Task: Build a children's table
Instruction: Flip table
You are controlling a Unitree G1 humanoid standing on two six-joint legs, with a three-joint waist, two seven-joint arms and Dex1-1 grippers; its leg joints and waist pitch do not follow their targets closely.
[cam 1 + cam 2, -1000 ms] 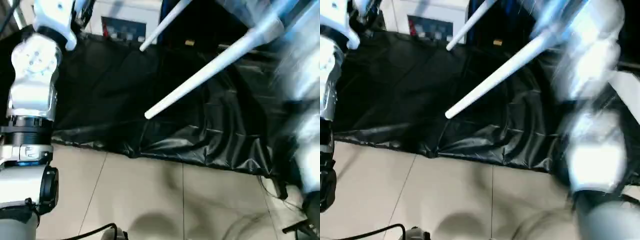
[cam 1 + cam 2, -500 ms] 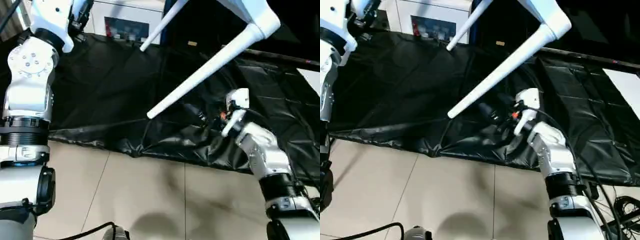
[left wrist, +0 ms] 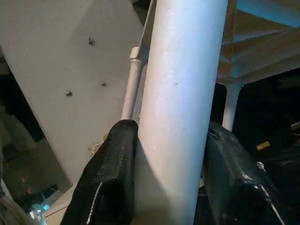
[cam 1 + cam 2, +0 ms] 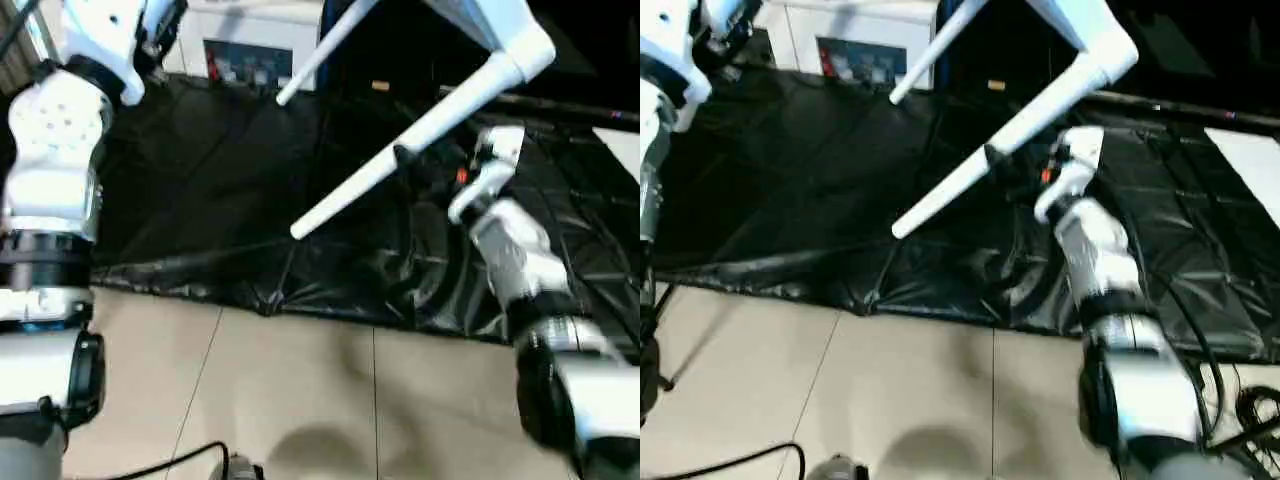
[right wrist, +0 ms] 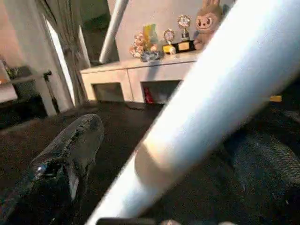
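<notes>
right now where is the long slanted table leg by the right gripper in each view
left eye view: slanted leg runs from upper right to centre.
right eye view: same diagonal.
right wrist view: crosses diagonally between the jaws.
left wrist view: a gripped leg; cannot tell if it is the same.
shared landmark: black sheet beneath.

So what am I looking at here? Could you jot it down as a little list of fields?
Being built: children's table, held up in the air
Left gripper: shut on one white leg
Right gripper: open, fingers on either side of another leg
Underneath: black sheet on a tiled floor
</notes>
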